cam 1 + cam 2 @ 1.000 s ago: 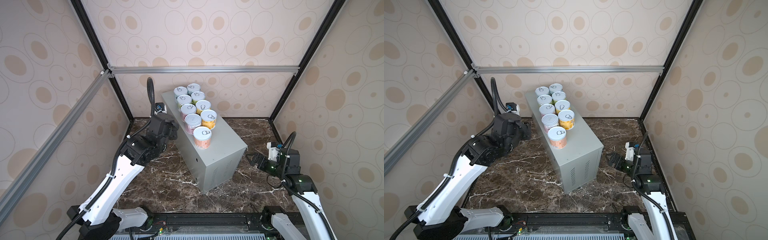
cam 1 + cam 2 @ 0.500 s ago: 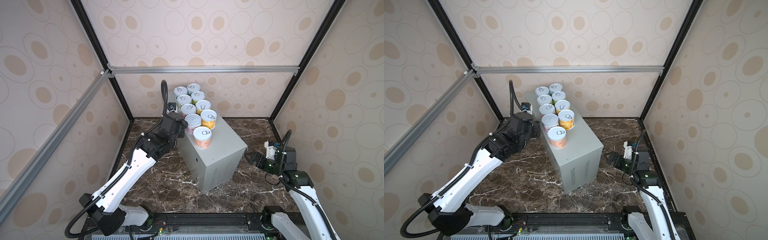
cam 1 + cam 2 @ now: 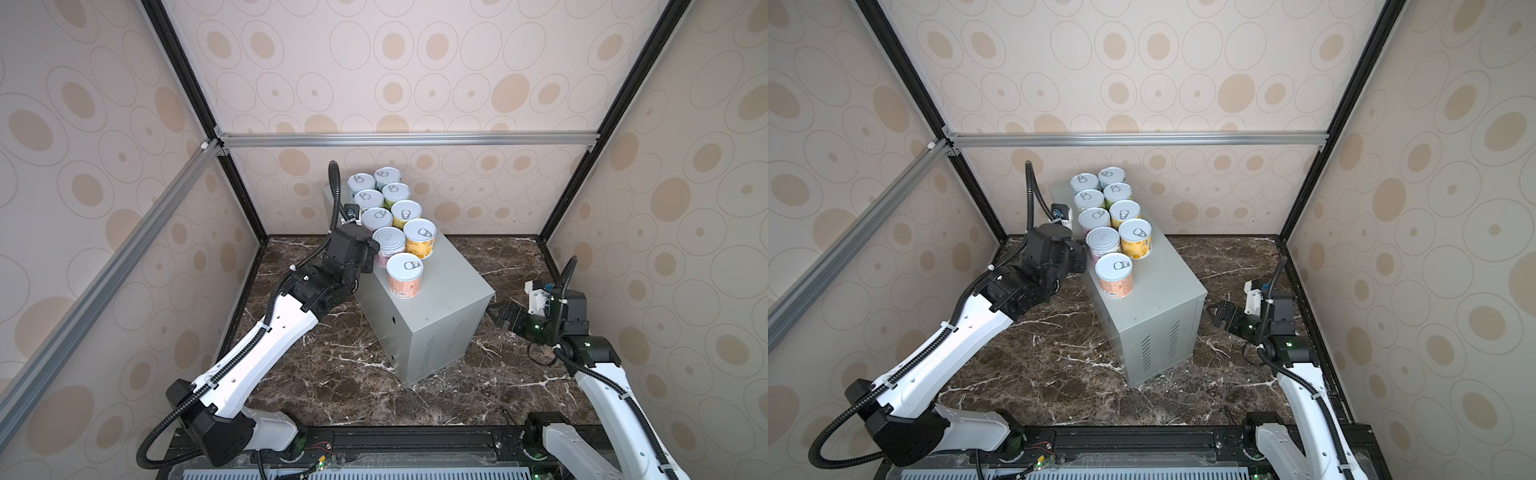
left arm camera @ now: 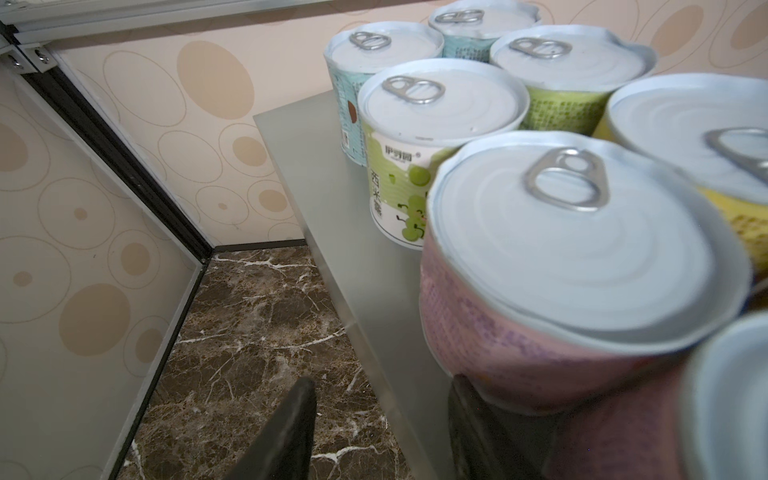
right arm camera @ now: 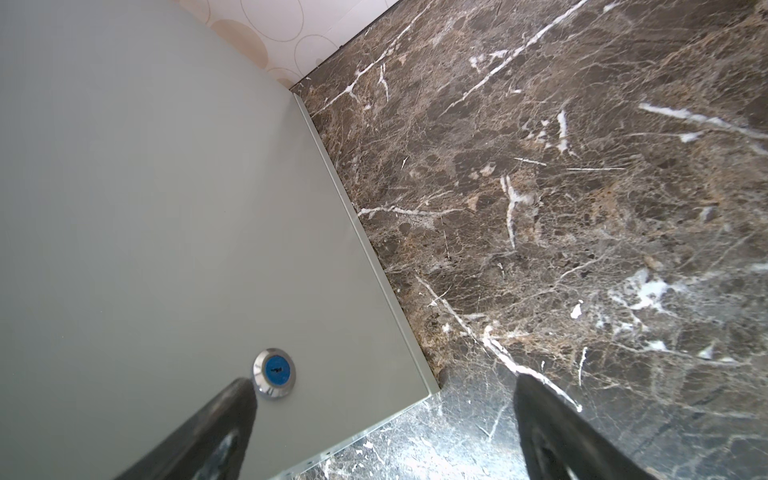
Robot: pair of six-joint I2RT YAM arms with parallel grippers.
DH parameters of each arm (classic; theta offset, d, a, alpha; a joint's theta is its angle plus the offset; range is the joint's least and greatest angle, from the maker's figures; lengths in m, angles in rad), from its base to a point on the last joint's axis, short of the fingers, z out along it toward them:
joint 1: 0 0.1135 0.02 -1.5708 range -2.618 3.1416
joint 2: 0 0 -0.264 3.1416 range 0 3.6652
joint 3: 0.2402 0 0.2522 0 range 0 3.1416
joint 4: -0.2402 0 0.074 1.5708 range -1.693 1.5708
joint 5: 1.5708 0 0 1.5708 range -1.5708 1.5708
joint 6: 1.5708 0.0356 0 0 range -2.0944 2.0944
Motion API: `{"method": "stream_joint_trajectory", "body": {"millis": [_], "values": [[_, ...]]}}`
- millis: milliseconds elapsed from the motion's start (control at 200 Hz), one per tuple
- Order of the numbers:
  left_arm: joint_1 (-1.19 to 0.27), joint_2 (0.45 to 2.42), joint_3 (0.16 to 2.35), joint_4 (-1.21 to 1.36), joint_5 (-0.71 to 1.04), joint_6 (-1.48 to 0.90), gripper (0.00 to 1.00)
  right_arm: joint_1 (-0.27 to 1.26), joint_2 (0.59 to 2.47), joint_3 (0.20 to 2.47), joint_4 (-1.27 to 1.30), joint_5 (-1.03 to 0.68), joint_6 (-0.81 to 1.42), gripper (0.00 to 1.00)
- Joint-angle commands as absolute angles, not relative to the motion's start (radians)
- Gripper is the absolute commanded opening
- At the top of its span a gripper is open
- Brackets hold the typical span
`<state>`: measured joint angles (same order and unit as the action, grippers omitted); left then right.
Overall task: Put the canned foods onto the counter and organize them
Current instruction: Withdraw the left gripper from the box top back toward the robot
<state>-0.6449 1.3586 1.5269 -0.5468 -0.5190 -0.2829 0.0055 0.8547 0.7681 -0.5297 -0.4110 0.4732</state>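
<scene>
Canned foods (image 3: 406,212) stand in two rows on the counter (image 3: 440,303), the pink tin (image 4: 582,270) just beside the left gripper (image 4: 380,386), jaws part-spread and empty; right gripper (image 3: 495,313), wide-spread, well apart

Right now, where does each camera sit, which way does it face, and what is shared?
Top view: high in front, looking down on counter, canned foods, marble floor; left gripper and right gripper show.
Top view: alongside, facing likewise; same counter and grippers.
Left wrist: at the counter's top edge, facing the canned foods; fingers show.
Right wrist: low, facing the counter's side and lock; fingers show.
Shared: the counter, everywhere.
</scene>
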Motion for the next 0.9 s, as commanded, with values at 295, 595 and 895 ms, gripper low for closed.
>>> {"method": "stream_joint_trajectory", "body": {"millis": [295,595,895], "values": [[-0.639,1.367,1.516,-0.496,-0.497,-0.237,0.52,0.009,0.861,0.757,-0.507,-0.417,0.459,0.99],[-0.639,1.312,1.506,-0.515,-0.509,-0.241,0.52,0.009,0.849,0.764,-0.536,-0.395,0.472,0.99],[-0.639,1.199,1.468,-0.575,-0.498,-0.286,0.65,0.009,0.816,0.801,-0.647,-0.269,0.482,0.99]]}}
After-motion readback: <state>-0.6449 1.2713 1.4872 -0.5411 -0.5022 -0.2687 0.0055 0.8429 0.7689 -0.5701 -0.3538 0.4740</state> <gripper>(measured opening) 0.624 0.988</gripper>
